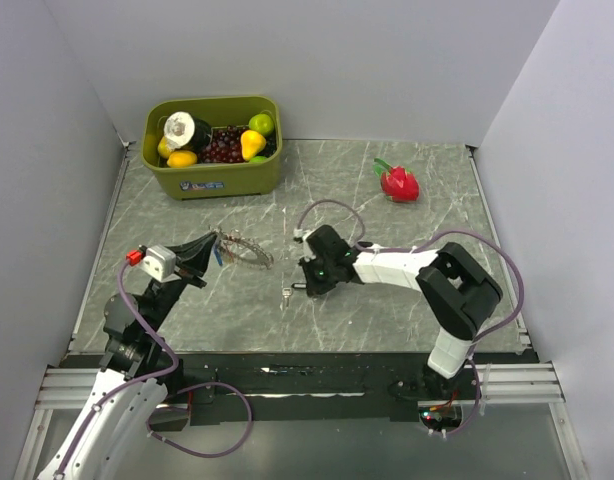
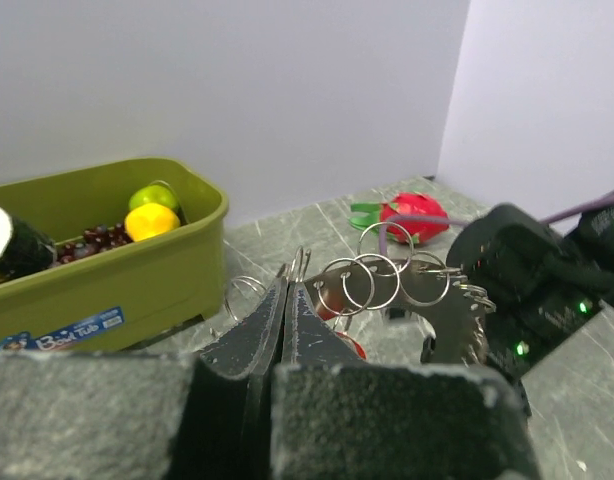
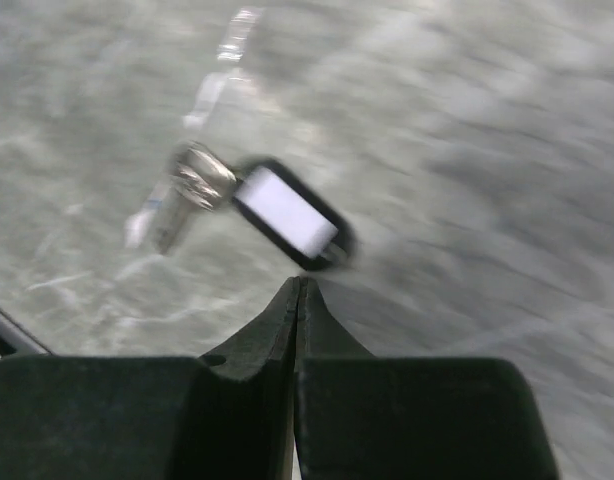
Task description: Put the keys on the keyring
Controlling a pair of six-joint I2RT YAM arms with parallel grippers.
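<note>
My left gripper (image 1: 211, 253) (image 2: 287, 283) is shut on the wire of the keyring (image 1: 245, 250) (image 2: 387, 278), holding it above the table's left middle. Several small rings hang on it with silvery keys (image 2: 457, 315) and a red key head (image 2: 349, 346). A loose silver key (image 1: 286, 293) (image 3: 287, 212) with a black, white-labelled tag lies flat on the marble. My right gripper (image 1: 294, 285) (image 3: 299, 283) is shut just short of that key's tag, with nothing showing between its fingers. The right wrist view is blurred.
A green tub (image 1: 212, 178) (image 2: 137, 285) of toy fruit stands at the back left. A red dragon fruit toy (image 1: 399, 183) (image 2: 415, 215) lies at the back right. Grey walls close both sides. The right arm (image 2: 532, 265) sits close beside the keyring.
</note>
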